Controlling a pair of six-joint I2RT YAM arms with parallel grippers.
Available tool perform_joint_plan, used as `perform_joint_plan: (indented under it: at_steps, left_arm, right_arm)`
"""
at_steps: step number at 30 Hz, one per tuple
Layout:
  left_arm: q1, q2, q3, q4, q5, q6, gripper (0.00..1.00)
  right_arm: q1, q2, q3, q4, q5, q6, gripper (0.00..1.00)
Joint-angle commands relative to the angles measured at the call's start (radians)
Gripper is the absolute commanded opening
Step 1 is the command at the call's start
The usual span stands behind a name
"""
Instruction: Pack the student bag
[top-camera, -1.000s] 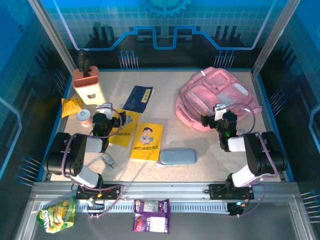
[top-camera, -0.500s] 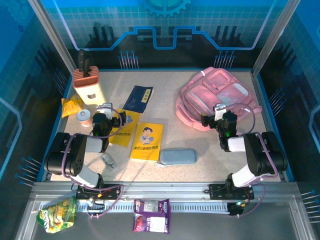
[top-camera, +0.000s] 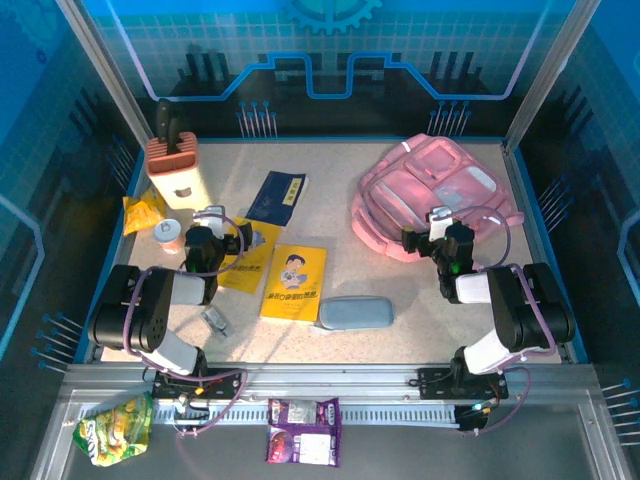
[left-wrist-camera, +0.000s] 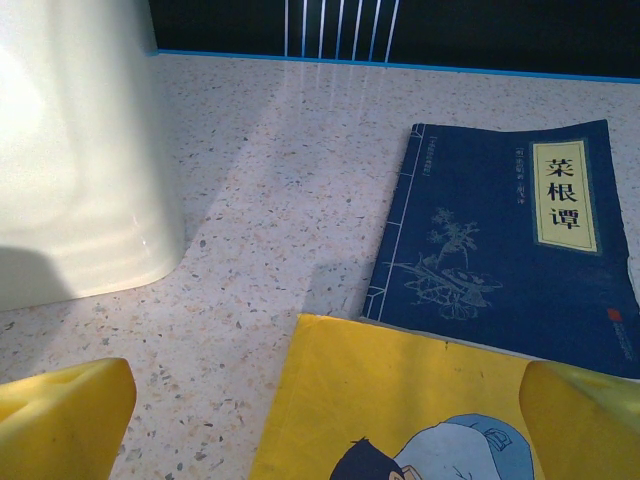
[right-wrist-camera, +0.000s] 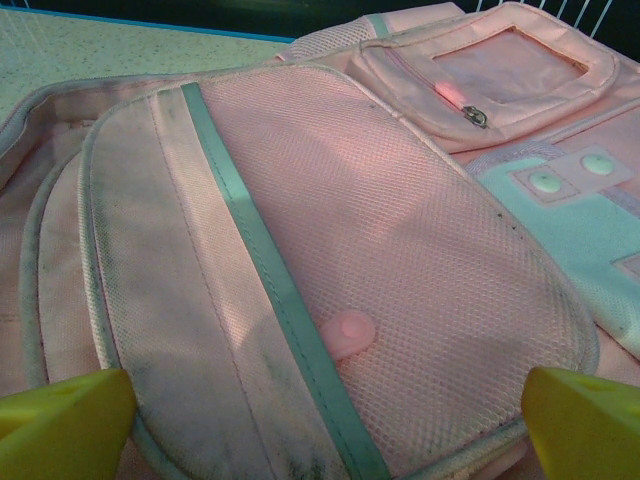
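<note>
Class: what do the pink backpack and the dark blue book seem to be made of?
Pink backpack: soft matte fabric, mesh panels; netted weave and stitched trim show. Dark blue book: likely paper, matte cover with printed lines and label.

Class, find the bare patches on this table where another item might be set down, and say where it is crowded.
Bare: the strip of table between the blue book and the student bag, running down to the grey pencil case. Crowded: the left side, with the cream block, cup and yellow booklet.

Black-and-white arms (top-camera: 150, 310) (top-camera: 520, 312), purple cables (top-camera: 244, 238), yellow-fingered end effectors (left-wrist-camera: 325, 425) (right-wrist-camera: 322, 425)
</note>
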Motion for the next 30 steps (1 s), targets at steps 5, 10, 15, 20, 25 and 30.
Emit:
perform_joint_plan:
  at_steps: [5, 10, 15, 20, 25, 30]
  left_arm:
    - [0.012, -0.014, 0.010, 0.008, 0.016, 0.020, 0.99]
    - [0.012, -0.117, 0.024, -0.108, 0.045, 0.028, 0.99]
    - [0.012, -0.197, 0.077, -0.284, 0.064, 0.018, 0.99]
    - [0.012, -0.265, 0.148, -0.472, 0.101, -0.028, 0.99]
    - [0.012, -0.338, 0.176, -0.540, 0.188, -0.101, 0.99]
    - [0.018, -0.407, 0.189, -0.624, 0.150, -0.293, 0.99]
  right_arm:
    - [0.009, -0.008, -0.020, 0.095, 0.029, -0.021, 1.00]
    - [0.012, -0.114, -0.078, 0.116, 0.062, -0.011, 1.00]
    - [0.008, -0.281, -0.034, -0.105, 0.028, -0.005, 1.00]
    - [-0.002, -0.452, 0.062, -0.387, 0.112, 0.188, 1.00]
    - [-0.059, -0.563, 0.100, -0.580, 0.076, 0.327, 1.00]
    - [-0.176, -0.636, 0.072, -0.701, 0.071, 0.578, 1.00]
